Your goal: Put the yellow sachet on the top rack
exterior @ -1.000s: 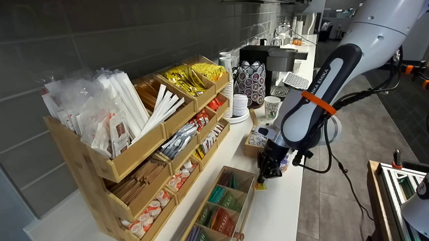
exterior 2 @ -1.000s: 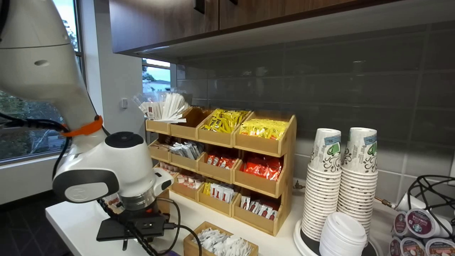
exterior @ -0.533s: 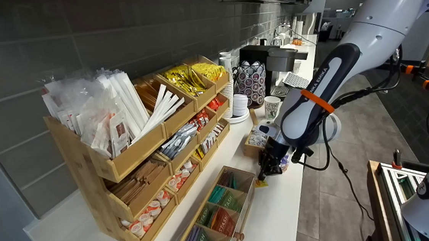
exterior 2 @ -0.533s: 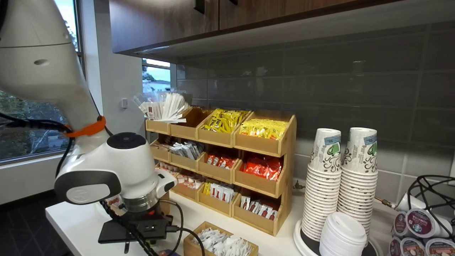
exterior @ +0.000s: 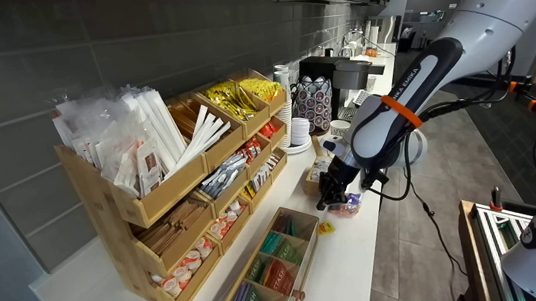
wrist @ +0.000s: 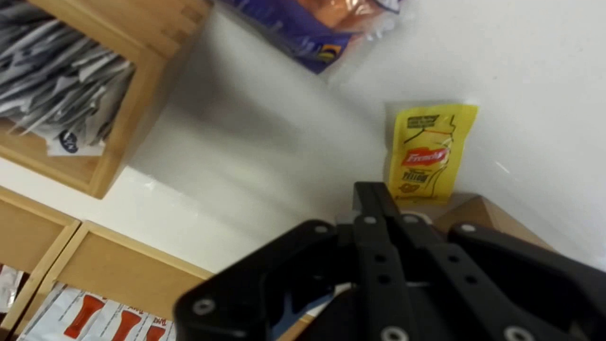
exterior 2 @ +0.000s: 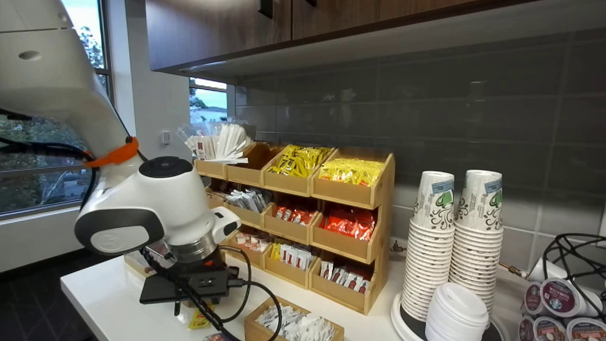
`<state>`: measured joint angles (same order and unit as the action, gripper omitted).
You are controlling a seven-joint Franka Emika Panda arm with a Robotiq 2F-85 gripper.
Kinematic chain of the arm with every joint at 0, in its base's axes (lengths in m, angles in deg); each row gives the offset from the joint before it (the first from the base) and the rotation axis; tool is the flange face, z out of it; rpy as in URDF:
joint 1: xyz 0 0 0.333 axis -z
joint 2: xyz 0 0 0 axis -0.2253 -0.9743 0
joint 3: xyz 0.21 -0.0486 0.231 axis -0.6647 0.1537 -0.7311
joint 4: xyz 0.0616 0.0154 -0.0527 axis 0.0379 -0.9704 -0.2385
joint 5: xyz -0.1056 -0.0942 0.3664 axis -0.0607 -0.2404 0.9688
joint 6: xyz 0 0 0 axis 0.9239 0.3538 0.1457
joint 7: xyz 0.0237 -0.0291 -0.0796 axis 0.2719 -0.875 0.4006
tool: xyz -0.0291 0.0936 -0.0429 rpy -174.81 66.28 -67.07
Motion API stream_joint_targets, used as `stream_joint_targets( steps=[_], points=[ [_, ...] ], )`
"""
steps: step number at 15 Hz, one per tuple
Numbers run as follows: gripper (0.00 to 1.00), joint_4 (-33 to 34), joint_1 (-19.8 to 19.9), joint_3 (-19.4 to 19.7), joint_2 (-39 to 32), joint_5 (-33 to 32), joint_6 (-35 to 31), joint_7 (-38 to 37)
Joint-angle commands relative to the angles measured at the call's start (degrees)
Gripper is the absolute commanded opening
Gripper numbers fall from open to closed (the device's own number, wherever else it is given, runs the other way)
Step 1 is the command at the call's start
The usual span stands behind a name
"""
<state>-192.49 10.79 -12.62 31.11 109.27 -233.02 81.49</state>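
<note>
The yellow sachet [exterior: 326, 227] lies flat on the white counter beside one end of the tea box. It also shows in an exterior view [exterior 2: 200, 320], partly behind the arm's cables, and in the wrist view [wrist: 428, 151], label up. My gripper [exterior: 321, 206] is above the counter, short of the sachet and apart from it. In the wrist view its fingertips [wrist: 374, 189] are pressed together with nothing between them, and the sachet is just beyond them. The top rack [exterior: 175, 186] is the highest tier of the wooden stand, also in an exterior view [exterior 2: 341, 192]; its bins hold straws, stirrers and yellow packets.
The tea box [exterior: 301, 267] with its clear lid stands on the counter before the stand. A small wooden box [exterior 2: 255, 327] of white packets and a snack bag [exterior: 346, 206] are near the gripper. Cup stacks [exterior 2: 430, 265] stand beside the stand. A cabinet [exterior 2: 331, 23] hangs above.
My gripper has risen from close over the sachet and drawn back from it. The sachet stays on the counter and now shows more fully.
</note>
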Motion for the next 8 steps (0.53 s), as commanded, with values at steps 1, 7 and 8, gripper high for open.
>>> stream_joint_targets(
  steps=[1,7,8],
  points=[
    [0.34,-2.0,0.2,0.0,1.0,0.3,-0.5,0.1],
    [0.78,-2.4,-0.4,0.4,-1.8,-0.4,-0.7,0.1],
    [0.87,-2.1,-0.3,0.2,-2.5,-0.2,-0.7,0.3]
  ],
)
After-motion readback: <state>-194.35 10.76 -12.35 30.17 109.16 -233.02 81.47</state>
